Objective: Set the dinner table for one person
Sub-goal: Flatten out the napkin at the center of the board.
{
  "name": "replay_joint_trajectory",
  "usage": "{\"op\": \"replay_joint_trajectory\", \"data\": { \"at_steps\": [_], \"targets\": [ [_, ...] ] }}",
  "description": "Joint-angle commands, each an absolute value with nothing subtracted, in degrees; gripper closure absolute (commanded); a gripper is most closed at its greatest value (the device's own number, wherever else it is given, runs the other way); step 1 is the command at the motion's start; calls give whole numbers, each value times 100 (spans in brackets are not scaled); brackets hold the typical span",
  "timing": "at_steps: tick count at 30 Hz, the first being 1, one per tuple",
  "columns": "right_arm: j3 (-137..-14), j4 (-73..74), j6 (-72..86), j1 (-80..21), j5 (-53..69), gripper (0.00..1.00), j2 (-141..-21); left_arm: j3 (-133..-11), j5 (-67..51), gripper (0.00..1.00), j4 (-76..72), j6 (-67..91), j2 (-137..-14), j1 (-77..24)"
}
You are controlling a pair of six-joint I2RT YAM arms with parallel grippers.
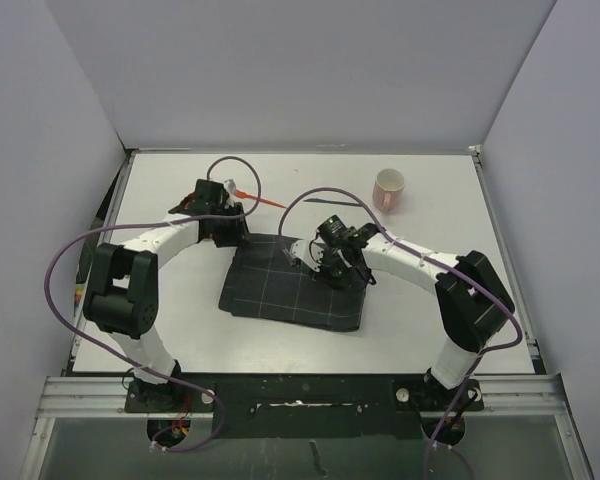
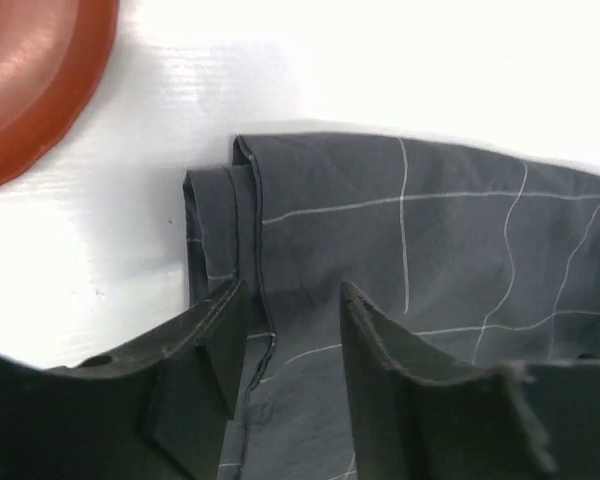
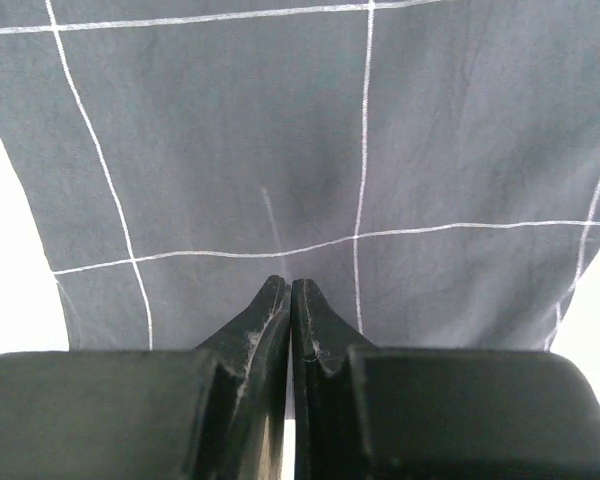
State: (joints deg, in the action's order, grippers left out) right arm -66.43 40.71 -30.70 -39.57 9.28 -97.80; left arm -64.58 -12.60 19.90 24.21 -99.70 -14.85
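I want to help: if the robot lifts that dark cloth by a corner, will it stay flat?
Probably not: the cloth looks thin and its corner is folded over, so it should droop. Pushed, it would likely bunch, judging by its wrinkles.

I am holding my left gripper (image 2: pixel 292 345) low over a dark grey woven cloth mat (image 2: pixel 430 240) crossed by thin white grid lines. My two black fingers (image 2: pixel 195 370) are rising from the bottom edge of the frame and standing apart, with a strip of the mat showing between them. The mat's stitched hem is running down into that gap. Its corner, left of centre, is lying folded over itself, and the finger on the left is above that fold. The mat is lying on a flat, glossy white tabletop (image 2: pixel 380 70). A rust-red round plate (image 2: pixel 25 70) with concentric ridges is showing partly in the upper left corner, apart from the mat.
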Motion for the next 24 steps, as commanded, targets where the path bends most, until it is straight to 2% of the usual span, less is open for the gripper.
{"op": "replay_joint_trajectory", "data": {
  "at_steps": [1, 3, 6, 19, 24],
  "targets": [
    [-6397, 3798, -2915, -3966, 1376, 100, -9722, -6950, -1100, 42, 1729, 2315, -10120, -1425],
    [-6179, 3720, -2897, -3987, 1502, 100, -9786, -7016, -996, 25, 1859, 2303, -10185, -1399],
    [-5915, 3634, -2910, -4002, 1651, 100, -9873, -6983, -865, 16, 1952, 2292, -10287, -1319],
    [-5938, 3608, -2983, -4007, 1648, 100, -10038, -7136, -1260, 14, 1699, 2321, -10737, -1239],
    [-5965, 3634, -2988, -4009, 1641, 100, -10072, -7452, -1585, 23, 1623, 2489, -10897, -1246]
  ]
}}
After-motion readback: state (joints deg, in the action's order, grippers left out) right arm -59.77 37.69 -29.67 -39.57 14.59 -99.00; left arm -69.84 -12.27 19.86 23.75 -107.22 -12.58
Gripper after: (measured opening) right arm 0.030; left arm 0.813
